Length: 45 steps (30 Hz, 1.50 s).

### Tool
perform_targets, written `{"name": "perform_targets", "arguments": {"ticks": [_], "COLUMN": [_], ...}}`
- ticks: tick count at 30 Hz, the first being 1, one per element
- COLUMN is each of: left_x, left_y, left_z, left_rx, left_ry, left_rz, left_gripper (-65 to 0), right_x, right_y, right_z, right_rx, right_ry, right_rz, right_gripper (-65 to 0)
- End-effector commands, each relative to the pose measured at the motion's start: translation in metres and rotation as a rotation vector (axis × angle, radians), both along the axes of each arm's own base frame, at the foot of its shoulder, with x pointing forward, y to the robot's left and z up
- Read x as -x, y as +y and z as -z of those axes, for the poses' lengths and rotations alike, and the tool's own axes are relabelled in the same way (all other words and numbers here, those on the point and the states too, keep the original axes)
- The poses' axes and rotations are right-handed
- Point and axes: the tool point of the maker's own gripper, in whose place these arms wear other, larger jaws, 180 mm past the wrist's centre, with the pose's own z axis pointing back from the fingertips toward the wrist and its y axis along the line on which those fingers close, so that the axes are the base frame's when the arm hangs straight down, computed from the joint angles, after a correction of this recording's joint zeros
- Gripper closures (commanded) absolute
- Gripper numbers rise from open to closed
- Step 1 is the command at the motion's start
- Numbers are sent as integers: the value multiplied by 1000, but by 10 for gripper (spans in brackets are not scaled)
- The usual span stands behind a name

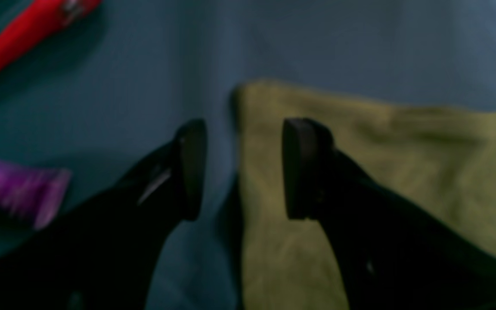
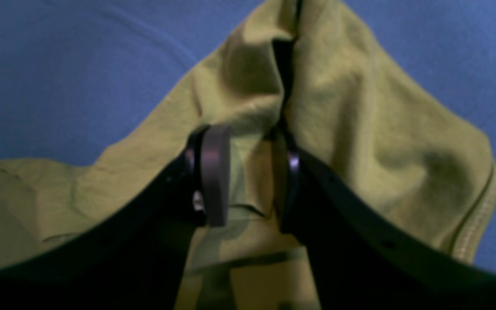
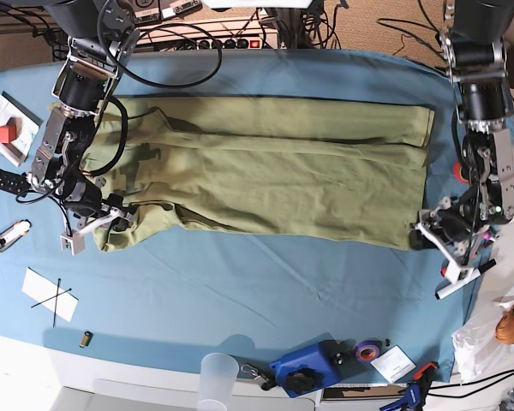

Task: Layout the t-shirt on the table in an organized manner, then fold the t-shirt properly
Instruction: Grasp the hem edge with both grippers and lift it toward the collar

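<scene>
The olive-green t-shirt (image 3: 274, 167) lies lengthwise across the blue-covered table (image 3: 265, 282), its long sides folded in. My left gripper (image 3: 428, 233) hovers at the shirt's near right corner. In the left wrist view it (image 1: 243, 170) stands open, straddling the shirt's edge (image 1: 360, 172), with one finger over bare cloth (image 1: 123, 86). My right gripper (image 3: 111, 218) is at the shirt's left end. In the right wrist view it (image 2: 252, 178) has its jaws apart over rumpled fabric (image 2: 338, 107). A raised fold meets one fingertip (image 2: 289, 172).
Beside the left gripper lie a red object (image 1: 24, 30) and a purple roll (image 1: 15, 189). Along the front edge stand a clear cup (image 3: 218, 377), a blue tool (image 3: 304, 368) and a tape roll (image 3: 368, 349). At the left lie a marked paper (image 3: 50, 295) and a card with a red cube (image 3: 8, 128).
</scene>
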Motion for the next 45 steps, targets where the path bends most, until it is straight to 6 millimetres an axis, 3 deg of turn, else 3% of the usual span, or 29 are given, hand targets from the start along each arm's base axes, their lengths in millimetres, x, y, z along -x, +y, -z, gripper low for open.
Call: {"name": "perform_targets", "arguments": {"ticks": [1, 4, 9, 16, 18, 21, 23, 27, 33, 40, 45], "left_x": [-10, -9, -5, -4, -5, -7, -7, -3, 8, 19, 28], "left_y": [8, 9, -7, -23, -30, -37, -39, -34, -25, -10, -21], "left_z": [-12, -2, 6, 25, 27, 26, 26, 28, 6, -15, -20], "left_rx": [1, 27, 117, 121, 128, 144, 148, 134, 237, 299, 349], "left_ry": [-34, 11, 31, 51, 51, 39, 37, 72, 124, 143, 150], "left_rz": [-11, -19, 27, 21, 26, 28, 30, 39, 106, 167, 240], "left_gripper": [-287, -285, -280, -206, -186, -101, -10, 0, 0, 0, 0], "right_x": [-5, -5, -5, -1, -2, -2, -2, -6, -11, -18, -18], "right_y": [-8, -8, -8, -5, -5, -5, -5, -7, -6, -6, -6], "right_z": [-10, -10, -10, -8, -8, -8, -8, -12, -26, -64, -79], "right_rx": [22, 22, 22, 17, 18, 18, 19, 23, 53, 118, 148], "right_ry": [-11, -10, -9, 10, 9, 9, 6, -25, -72, -149, -161], "right_rz": [3, 3, 2, -15, -16, -16, -15, -6, -41, -61, -66], "right_gripper": [-174, -174, -174, -171, -137, -11, 0, 0, 0, 0, 0]}}
